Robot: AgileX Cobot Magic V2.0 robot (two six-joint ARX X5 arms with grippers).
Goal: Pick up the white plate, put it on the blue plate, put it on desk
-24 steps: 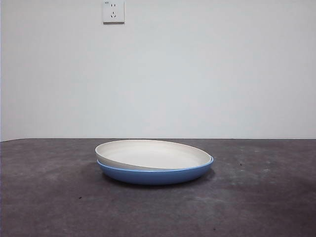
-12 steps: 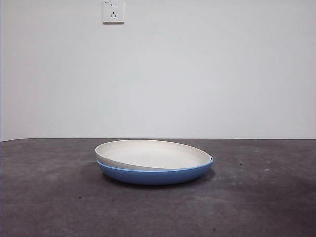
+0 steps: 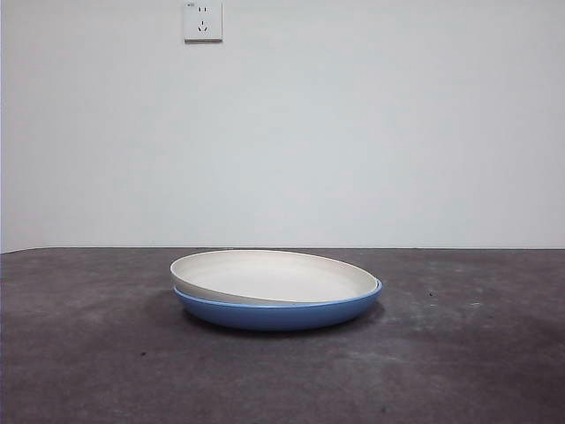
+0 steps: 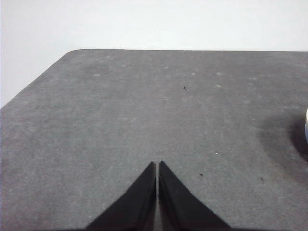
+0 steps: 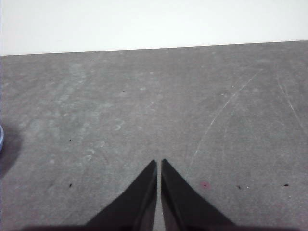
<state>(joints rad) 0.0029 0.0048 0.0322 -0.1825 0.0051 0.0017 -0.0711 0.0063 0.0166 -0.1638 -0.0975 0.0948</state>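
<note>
The white plate [image 3: 274, 276] sits nested in the blue plate [image 3: 281, 312] near the middle of the desk [image 3: 88, 353]. It lies tilted: its rim rides high on the side toward the front view's left edge, while on the opposite side it sinks level with the blue rim. Only the outer wall and a thin rim line of the blue plate show; its inside is hidden by the white plate. A wall socket [image 3: 203, 20] is fixed high on the pale wall behind.

Neither arm appears in the front view. The left gripper [image 4: 157, 164] hangs over bare desk with its jaws together, tips touching, holding nothing; a sliver of the plates is cut off at that picture's edge, too little to make out. The right gripper [image 5: 158, 162] is likewise above bare desk, jaws closed with only a hairline between them, a trace of blue rim at the frame edge.
</note>
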